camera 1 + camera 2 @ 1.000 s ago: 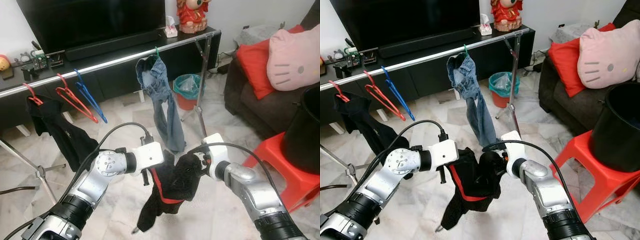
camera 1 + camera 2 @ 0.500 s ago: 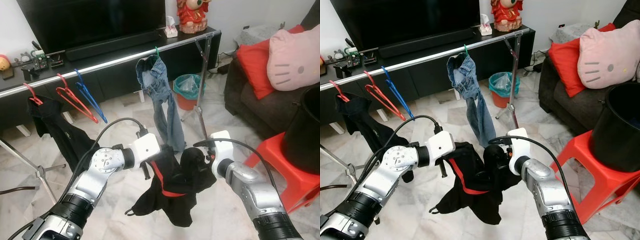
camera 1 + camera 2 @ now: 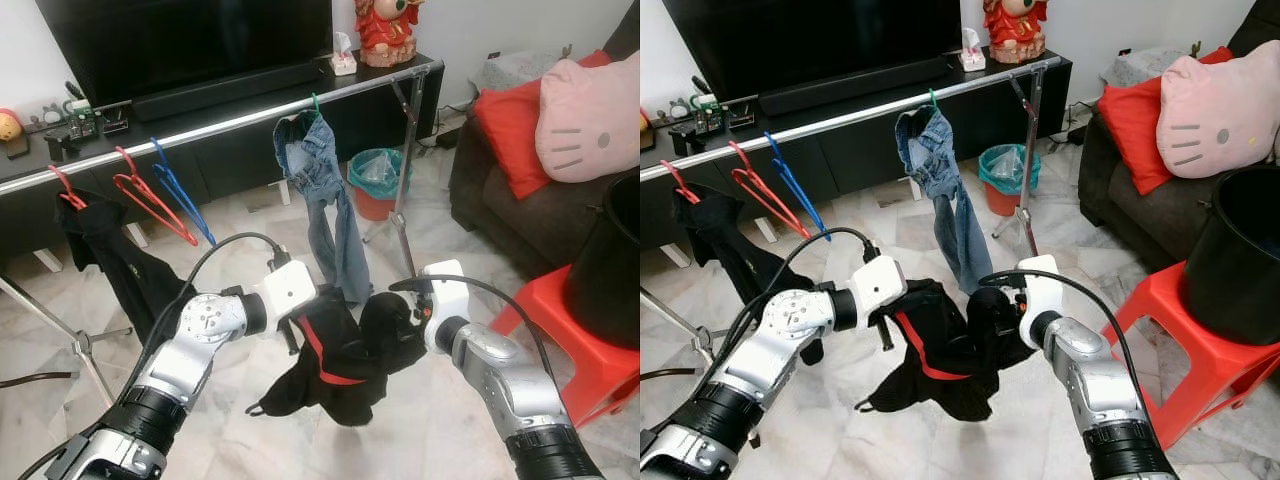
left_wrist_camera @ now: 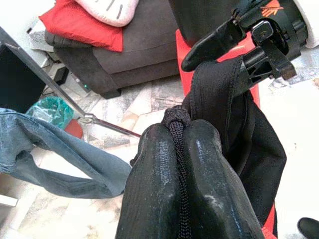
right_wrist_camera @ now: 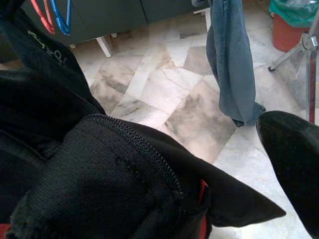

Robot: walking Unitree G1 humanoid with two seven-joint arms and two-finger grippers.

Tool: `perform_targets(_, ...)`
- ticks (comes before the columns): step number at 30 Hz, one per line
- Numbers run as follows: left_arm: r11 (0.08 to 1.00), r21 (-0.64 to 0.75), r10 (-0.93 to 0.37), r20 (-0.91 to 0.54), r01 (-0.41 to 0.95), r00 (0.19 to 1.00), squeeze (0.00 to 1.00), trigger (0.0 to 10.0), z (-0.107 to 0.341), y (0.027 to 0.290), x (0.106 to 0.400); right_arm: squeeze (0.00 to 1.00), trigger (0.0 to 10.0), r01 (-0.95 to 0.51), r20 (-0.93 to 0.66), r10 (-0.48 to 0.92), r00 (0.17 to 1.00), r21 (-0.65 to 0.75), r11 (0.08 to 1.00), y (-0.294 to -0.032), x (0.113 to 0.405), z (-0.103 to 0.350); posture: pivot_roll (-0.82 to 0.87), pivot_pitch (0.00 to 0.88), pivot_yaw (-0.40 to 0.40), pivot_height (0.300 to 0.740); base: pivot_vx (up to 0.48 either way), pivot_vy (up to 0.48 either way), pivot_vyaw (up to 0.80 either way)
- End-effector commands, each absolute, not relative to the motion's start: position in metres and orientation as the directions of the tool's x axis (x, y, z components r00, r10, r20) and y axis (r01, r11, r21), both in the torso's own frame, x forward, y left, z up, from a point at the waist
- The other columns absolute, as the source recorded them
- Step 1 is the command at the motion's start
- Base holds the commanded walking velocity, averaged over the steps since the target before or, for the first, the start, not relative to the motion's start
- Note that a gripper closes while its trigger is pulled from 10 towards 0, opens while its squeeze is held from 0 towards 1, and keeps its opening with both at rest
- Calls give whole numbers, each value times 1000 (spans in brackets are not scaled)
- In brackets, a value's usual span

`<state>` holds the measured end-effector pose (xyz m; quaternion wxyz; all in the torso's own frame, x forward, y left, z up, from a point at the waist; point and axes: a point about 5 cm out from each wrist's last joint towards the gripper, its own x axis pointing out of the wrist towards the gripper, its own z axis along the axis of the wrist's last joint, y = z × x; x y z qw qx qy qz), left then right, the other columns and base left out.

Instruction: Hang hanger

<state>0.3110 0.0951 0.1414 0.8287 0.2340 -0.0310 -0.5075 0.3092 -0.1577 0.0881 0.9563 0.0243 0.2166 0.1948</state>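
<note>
A black garment with red trim hangs between my two grippers at mid-height over the floor. My left gripper is shut, pinching a corded edge of the fabric. My right gripper holds the other side; its fingers stand apart, with one bare finger and the cloth draped over the other. Beyond them runs the silver clothes rail. On it hang a red hanger and a blue hanger, both bare, plus blue jeans on a green hanger.
A black shirt hangs on a red hanger at the rail's left end. A red bin with a green liner stands by the rail's right stand. At right, a black bucket sits on a red stool before the sofa.
The garment, hanging long and narrow a second ago, is spread wider between the grippers and its lower edge has risen. My left gripper has shifted slightly left and up.
</note>
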Motion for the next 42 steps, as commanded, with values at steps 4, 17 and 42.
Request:
perform_targets(4, 386, 438, -851, -171, 812, 496, 0, 10000, 146, 97, 313, 137, 10000, -382, -376, 405, 834, 138, 914, -152, 313, 94, 74, 7, 88, 740, 0, 0, 0)
perform_targets(17, 373, 440, -855, -178, 817, 487, 0, 10000, 146, 96, 313, 1000, 10000, -376, -373, 411, 832, 166, 911, -148, 312, 91, 73, 0, 90, 740, 0, 0, 0)
perform_targets(42, 366, 437, -859, -182, 822, 479, 0, 10000, 145, 94, 312, 0, 10000, -456, -462, 485, 742, 182, 871, -152, 296, 77, 62, 9, 86, 740, 0, 0, 0)
